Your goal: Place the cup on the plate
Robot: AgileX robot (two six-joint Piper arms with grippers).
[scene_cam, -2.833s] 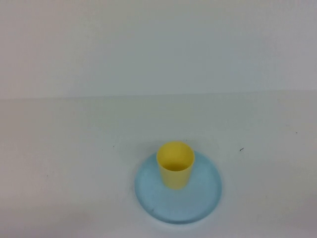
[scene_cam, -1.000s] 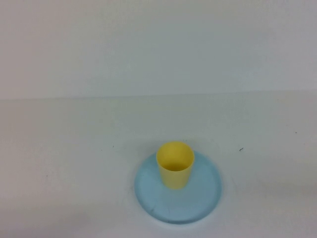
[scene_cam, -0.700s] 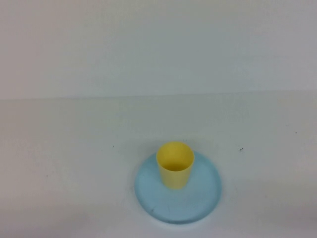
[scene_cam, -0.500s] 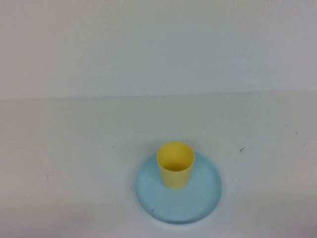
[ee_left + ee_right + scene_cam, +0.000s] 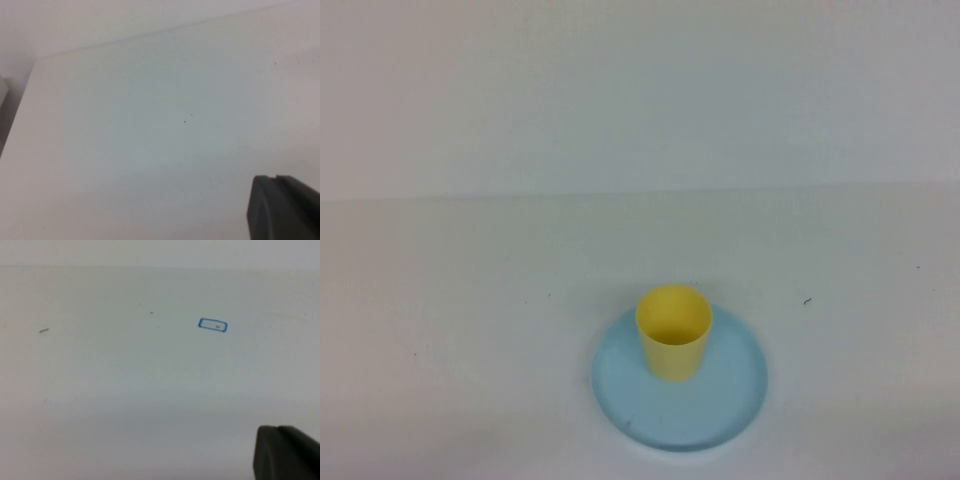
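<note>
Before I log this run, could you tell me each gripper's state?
Left gripper: shut, empty, over bare table.
Right gripper: shut, empty, over bare table.

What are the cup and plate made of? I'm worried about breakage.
Cup: likely plastic; flat, even yellow, matte, thin rim. Plate: likely plastic too; uniform pale blue with a soft sheen. Neither looks like glass or ceramic, though the look alone can't confirm it.

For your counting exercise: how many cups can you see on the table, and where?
1. The yellow cup stands upright on the blue plate, toward its far side. Both grippers are out of the high view, closed, over bare table.
</note>
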